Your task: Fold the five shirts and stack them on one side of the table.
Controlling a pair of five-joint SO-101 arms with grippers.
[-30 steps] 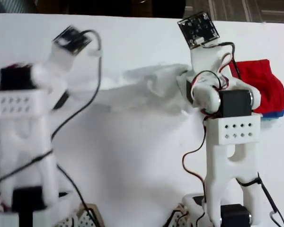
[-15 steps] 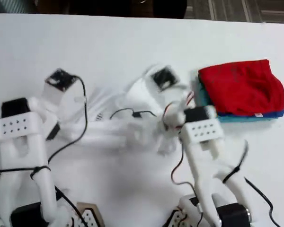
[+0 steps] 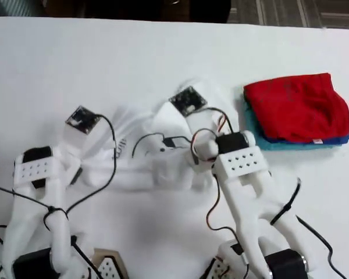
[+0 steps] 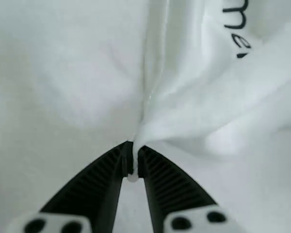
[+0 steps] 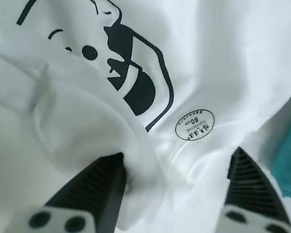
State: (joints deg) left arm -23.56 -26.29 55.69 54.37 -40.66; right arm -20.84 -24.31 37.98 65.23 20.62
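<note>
white shirt [image 3: 145, 157]: it is lying crumpled and stretched out across the near middle of the table [image 3: 75, 58], between the two arms, with loose folds running along it.
left gripper [image 4: 131, 160]: its two black fingers are pressing together on a thin ridge of the white shirt [image 4: 194, 111], and the cloth is rising from between the tips and spreading away in a long crease.
black lettering [image 4: 240, 29]: it is showing on the cloth beyond the left gripper, off to one side of the crease.
right gripper [image 5: 177, 160]: its fingers are standing wide apart and gripping nothing; it is hanging low over the white shirt [image 5: 199, 58], with one finger lying against a rolled fold of cloth.
black print [image 5: 136, 82]: it is facing up on the shirt beyond the right gripper, with a round label [image 5: 194, 124] sitting just beside it.
left arm [image 3: 38, 174]: it is leaning in from the near left, its wrist over the shirt's left end.
right arm [image 3: 241, 165]: it is leaning in from the near right, its wrist over the shirt's right part.
stack: folded shirts are sitting on the table's right side, the red shirt [image 3: 294, 104] on top, and the blue shirt [image 3: 331, 140] and teal shirt [image 3: 253, 125] are peeking out beneath it.
teal shirt [image 5: 288, 165]: in the right wrist view its edge is showing just beside the gripper's outer finger.
</note>
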